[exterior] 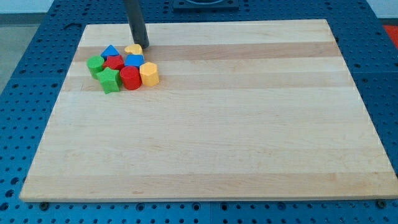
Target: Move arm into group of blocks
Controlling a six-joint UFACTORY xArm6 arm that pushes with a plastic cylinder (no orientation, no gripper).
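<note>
A tight cluster of blocks sits at the upper left of the wooden board. It holds a blue triangle, a yellow block, a red block, a blue block, a green block, a green star, a red cylinder and a yellow hexagon. My tip stands just above and right of the yellow block at the cluster's top edge, very close to it or touching it.
The board lies on a blue perforated table. The rod comes down from the view's top edge. The board's top edge is just above my tip.
</note>
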